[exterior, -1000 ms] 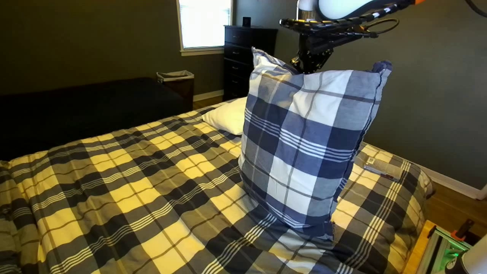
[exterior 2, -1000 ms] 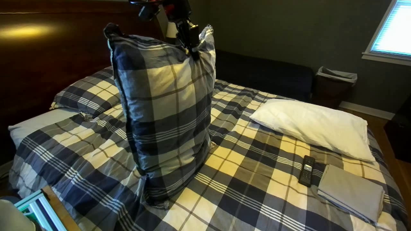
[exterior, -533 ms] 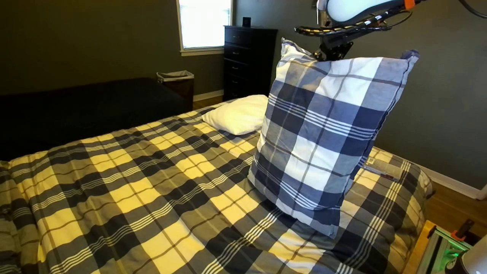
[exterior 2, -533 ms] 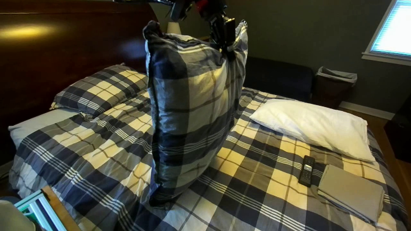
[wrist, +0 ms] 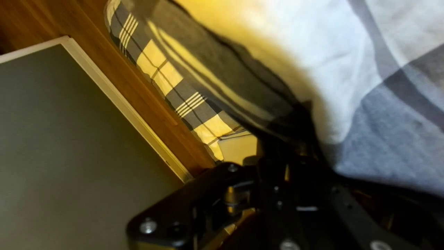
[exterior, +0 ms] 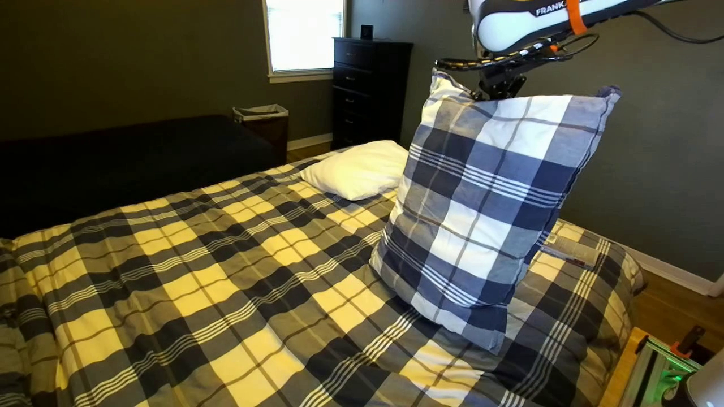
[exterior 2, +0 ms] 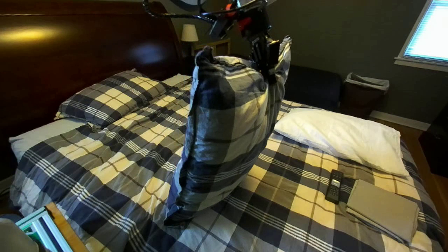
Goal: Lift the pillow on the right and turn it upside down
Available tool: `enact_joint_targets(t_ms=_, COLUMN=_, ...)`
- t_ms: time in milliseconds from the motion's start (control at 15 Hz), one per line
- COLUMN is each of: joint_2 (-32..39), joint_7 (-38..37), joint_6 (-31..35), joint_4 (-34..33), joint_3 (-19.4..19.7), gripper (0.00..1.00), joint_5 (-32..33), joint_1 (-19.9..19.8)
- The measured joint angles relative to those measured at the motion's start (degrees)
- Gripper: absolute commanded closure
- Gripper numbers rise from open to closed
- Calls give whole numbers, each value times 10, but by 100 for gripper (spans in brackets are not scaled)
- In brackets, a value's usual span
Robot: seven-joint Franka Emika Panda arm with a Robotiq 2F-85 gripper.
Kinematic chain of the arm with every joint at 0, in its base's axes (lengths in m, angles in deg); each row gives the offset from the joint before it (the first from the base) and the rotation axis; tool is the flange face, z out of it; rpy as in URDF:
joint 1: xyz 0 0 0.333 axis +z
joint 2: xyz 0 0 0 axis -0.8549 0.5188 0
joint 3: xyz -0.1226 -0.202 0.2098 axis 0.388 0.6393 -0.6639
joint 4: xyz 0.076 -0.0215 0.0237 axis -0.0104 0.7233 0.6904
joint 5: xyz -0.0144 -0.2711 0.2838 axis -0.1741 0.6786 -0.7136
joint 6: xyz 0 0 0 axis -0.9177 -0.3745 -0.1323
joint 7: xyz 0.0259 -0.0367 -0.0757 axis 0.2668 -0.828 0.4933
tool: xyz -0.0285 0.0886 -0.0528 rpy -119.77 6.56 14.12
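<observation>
The plaid pillow (exterior: 481,209) is held tilted over the plaid bedspread (exterior: 237,271); whether its lower end touches is unclear. The jaws of the Robotiq gripper (exterior 2: 268,70) pinch its top edge off-centre (contact hidden by folds). The pillow should prove light, soft, hard to damage, but prone to sag; the seamed edge seems a sound hold. Bedspread rumpled; wooden headboard (exterior 2: 80,45), black chest of drawers (exterior: 370,90) noted.

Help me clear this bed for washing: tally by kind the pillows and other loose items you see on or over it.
Pillows: 3 (held plaid pillow, lying plaid pillow, white pillow)
Remote: 1
Folded cloth: 1
Total: 5
</observation>
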Motion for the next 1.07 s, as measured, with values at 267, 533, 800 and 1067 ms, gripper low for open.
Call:
enact_joint_targets(t_ms=267, joint_2=21, joint_7=13, joint_6=4, joint_4=-18, joint_3=23, gripper=62, joint_5=-5, joint_1=-9)
enact_joint_targets(t_ms=533, joint_2=19, joint_7=18, joint_6=4, joint_4=-52, joint_3=41, gripper=31, joint_5=0, joint_1=-14)
enact_joint_targets(t_ms=800, joint_2=5, joint_7=23, joint_6=4, joint_4=-86, joint_3=46, gripper=3, joint_5=1, joint_1=-14)
enact_joint_targets(t_ms=1067, joint_2=-10, joint_7=35, joint_6=4, joint_4=-94, joint_3=39, gripper=0, joint_5=-7, joint_1=-10)
